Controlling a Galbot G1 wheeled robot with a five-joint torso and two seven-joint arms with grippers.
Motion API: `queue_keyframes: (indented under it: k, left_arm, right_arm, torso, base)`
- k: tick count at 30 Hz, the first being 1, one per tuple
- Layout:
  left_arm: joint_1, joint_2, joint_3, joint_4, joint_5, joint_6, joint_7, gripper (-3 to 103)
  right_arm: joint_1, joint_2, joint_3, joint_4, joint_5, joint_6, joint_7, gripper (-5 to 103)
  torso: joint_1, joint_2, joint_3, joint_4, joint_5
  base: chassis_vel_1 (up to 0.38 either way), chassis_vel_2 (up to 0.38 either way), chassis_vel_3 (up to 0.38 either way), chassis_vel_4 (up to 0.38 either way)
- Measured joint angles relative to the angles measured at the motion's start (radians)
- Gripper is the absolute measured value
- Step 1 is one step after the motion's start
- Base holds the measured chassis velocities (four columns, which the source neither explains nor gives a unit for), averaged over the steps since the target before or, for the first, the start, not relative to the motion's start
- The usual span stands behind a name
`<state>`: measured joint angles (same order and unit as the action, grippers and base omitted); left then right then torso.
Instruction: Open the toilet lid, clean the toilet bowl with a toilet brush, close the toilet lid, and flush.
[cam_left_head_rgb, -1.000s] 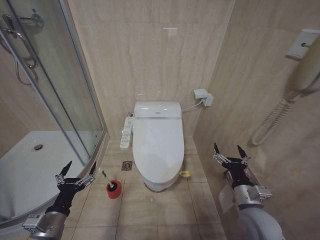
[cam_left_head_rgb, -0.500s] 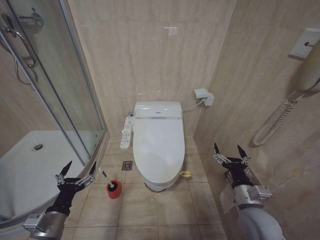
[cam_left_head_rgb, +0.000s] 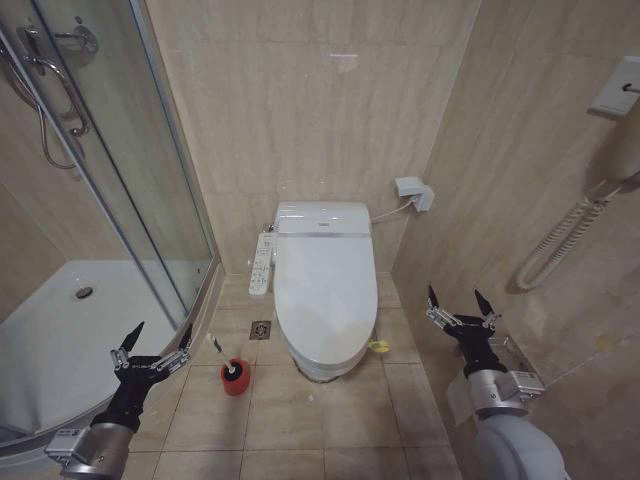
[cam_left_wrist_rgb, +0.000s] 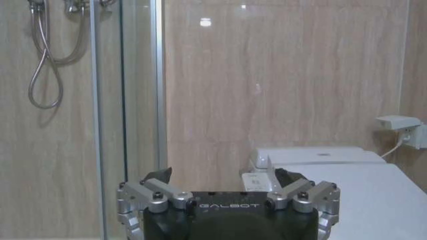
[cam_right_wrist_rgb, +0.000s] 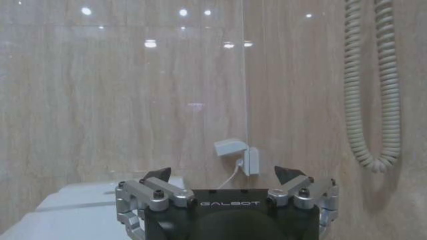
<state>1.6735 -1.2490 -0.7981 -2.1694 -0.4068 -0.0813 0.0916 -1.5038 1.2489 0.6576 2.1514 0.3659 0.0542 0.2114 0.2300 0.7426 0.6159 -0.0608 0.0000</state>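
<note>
From my head view the toilet lid (cam_left_head_rgb: 324, 290) lies shut at centre; toilet brush (cam_left_head_rgb: 222, 359) stands in its red cup (cam_left_head_rgb: 235, 378) on the floor at 8 o'clock of the bowl. Left gripper (cam_left_head_rgb: 152, 341) hangs low at 7, fingers spread, empty. Right gripper (cam_left_head_rgb: 461, 307) at 4, also spread, near the side wall. Left wrist view adds the shower hose (cam_left_wrist_rgb: 41, 65) behind glass; right wrist adds a coiled cord (cam_right_wrist_rgb: 368, 95).

Lid (cam_left_head_rgb: 322, 290) is down flat, glossy white oval covering the bowl (cam_left_head_rgb: 325, 366), button panel (cam_left_head_rgb: 263, 264) along its side. Brush (cam_left_head_rgb: 222, 358) stands tilted in its red cup (cam_left_head_rgb: 235, 378) on the floor just beside the bowl.
</note>
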Motion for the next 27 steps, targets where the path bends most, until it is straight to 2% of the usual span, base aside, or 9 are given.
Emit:
queue_keyframes:
  k: [7, 19, 27]
  left_arm:
    - [0.000, 0.000, 0.000, 0.000, 0.000, 0.000, 0.000, 100]
    - [0.001, 0.000, 0.000, 0.000, 0.000, 0.000, 0.000, 100]
    - [0.000, 0.000, 0.000, 0.000, 0.000, 0.000, 0.000, 100]
  right_arm:
    - [0.000, 0.000, 0.000, 0.000, 0.000, 0.000, 0.000, 100]
    - [0.000, 0.000, 0.000, 0.000, 0.000, 0.000, 0.000, 100]
    - [0.000, 0.000, 0.000, 0.000, 0.000, 0.000, 0.000, 100]
  torso:
    - [0.000, 0.000, 0.000, 0.0001, 0.0000]
    - [-0.001, 0.001, 0.000, 0.0000, -0.0001]
    - [0.001, 0.000, 0.000, 0.0002, -0.0001]
  base:
    - [0.057, -0.060, -0.035, 0.054]
    - [0.167, -0.168, -0.166, 0.176]
    - [-0.004, -0.002, 0.013, -0.017]
